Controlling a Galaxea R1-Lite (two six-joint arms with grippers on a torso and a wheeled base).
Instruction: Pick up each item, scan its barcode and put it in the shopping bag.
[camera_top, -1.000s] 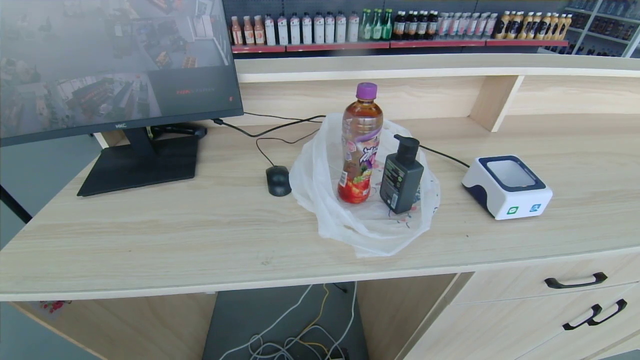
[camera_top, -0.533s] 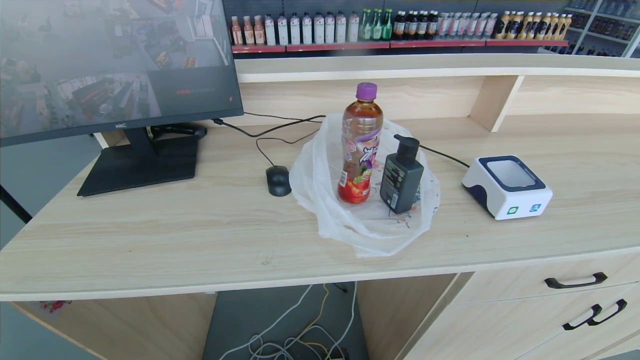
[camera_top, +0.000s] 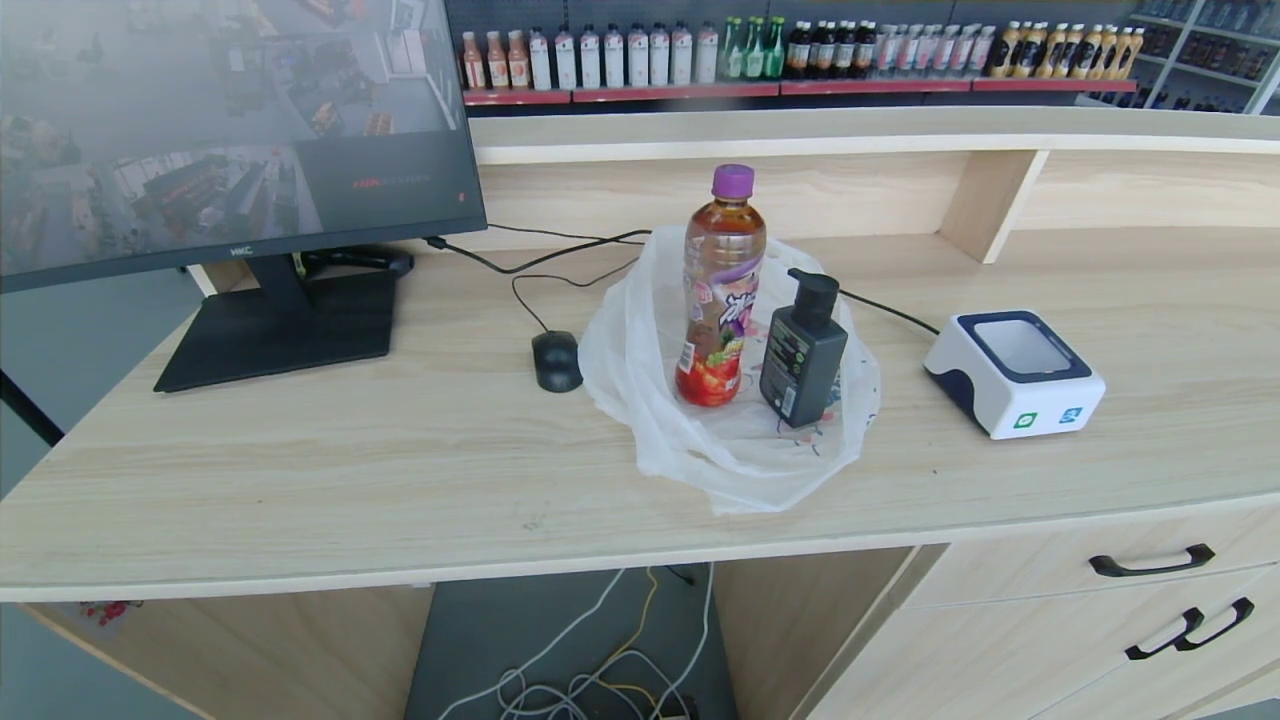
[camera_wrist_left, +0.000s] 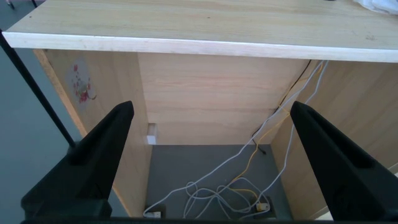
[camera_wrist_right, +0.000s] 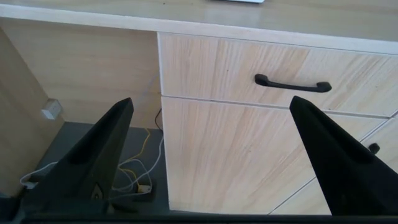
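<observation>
A tea bottle (camera_top: 722, 285) with a purple cap and a dark pump bottle (camera_top: 803, 350) stand upright inside a crumpled clear shopping bag (camera_top: 730, 450) on the wooden counter (camera_top: 350, 450). The white barcode scanner (camera_top: 1012, 372) sits to their right. My left gripper (camera_wrist_left: 211, 162) hangs open just in front of the counter's front edge, facing the kneehole. My right gripper (camera_wrist_right: 211, 162) is open in front of a drawer with a black handle (camera_wrist_right: 292, 83). Neither holds anything.
A monitor (camera_top: 220, 130) on a black stand fills the back left, with a black mouse (camera_top: 556, 360) and cables beside the bag. A raised wooden ledge (camera_top: 870, 130) runs along the back. Loose cables (camera_wrist_left: 236, 186) lie on the floor under the counter. Drawers (camera_top: 1150, 565) are at lower right.
</observation>
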